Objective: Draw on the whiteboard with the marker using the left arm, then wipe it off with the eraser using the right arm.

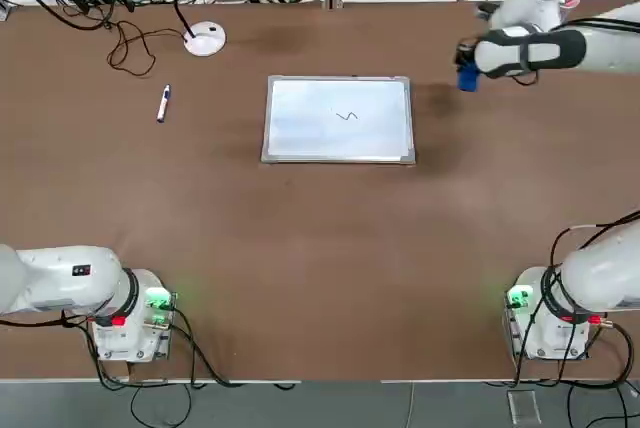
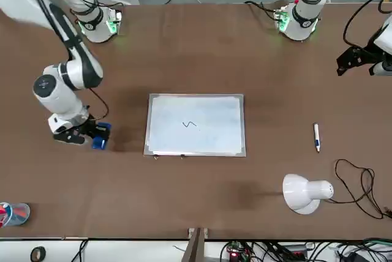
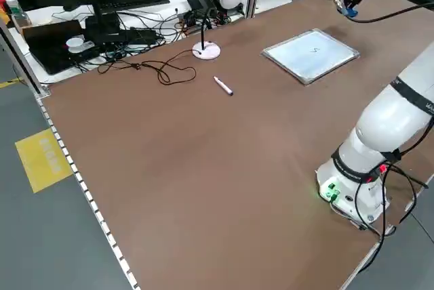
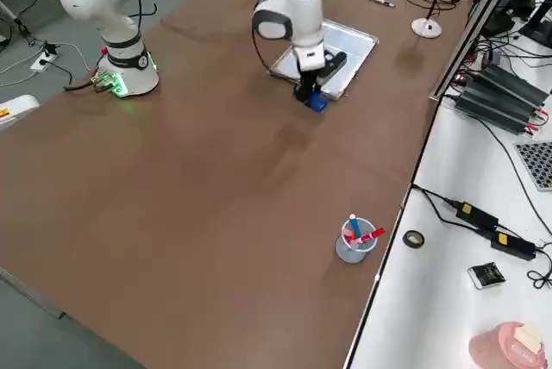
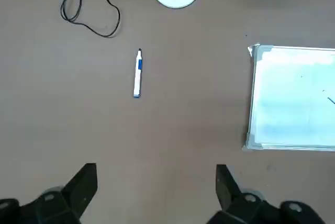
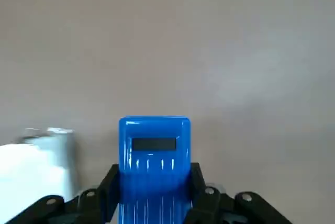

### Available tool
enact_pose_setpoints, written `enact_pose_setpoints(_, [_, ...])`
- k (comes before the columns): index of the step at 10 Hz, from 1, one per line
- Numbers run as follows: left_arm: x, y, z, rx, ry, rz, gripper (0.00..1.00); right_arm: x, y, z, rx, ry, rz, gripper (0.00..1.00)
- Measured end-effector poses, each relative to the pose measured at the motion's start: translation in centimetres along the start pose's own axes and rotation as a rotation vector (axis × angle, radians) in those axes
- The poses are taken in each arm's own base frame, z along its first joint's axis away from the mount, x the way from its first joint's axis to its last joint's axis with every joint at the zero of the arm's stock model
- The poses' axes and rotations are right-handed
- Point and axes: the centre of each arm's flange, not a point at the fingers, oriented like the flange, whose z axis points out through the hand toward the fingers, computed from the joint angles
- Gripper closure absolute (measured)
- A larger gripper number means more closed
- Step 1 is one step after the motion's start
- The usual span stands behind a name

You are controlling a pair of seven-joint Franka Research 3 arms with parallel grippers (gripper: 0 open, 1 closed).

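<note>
The right end effector is closing on the eraser, a bright blue block, gripping it between its two fingers. It is holding the eraser above the counter, beyond the whiteboard's right-hand edge as the robot sees it, near the board but apart from it. The right arm is reaching forward over the counter to get there, its end effector pointing downward.

The left end effector is standing wide, with its fingers well apart and nothing between them. It is hanging over the left part of the counter, and its wrist camera is looking down at the marker, the near left corner of the whiteboard and the foot of the lamp.

The marker, white with dark blue at its end, is lying on the counter to the left of the whiteboard, well apart from it and near the white lamp. A loose black cord is curling on the counter beside the lamp.

The whiteboard is lying flat, and a short dark zigzag line is showing on its surface. A cup holding red and blue pens is standing near the counter's far edge, on the robot's right.
</note>
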Motion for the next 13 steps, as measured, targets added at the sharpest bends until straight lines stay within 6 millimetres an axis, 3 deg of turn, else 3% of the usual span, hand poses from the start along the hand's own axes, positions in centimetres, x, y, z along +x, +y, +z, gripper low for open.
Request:
enact_pose_setpoints(3, [0.0,0.0,0.0,0.008,0.0,0.002,0.0,-2.7,-7.9,-1.0,0.04,0.004,0.069,0.44])
enact_pose_setpoints(6, [0.0,0.0,0.1,0.015,0.001,0.003,0.0,-7.0,-13.9,0.4,0.032,-0.004,0.1,0.44])
enact_pose_setpoints(9, [0.1,0.0,0.1,0.015,0.001,0.003,0.0,-11.0,-17.7,2.9,-0.004,0.006,0.121,0.44])
enact_pose_setpoints(13, [0.1,0.0,0.0,0.015,0.003,0.005,0.0,-15.7,-20.4,6.7,-0.064,0.043,0.126,0.44])
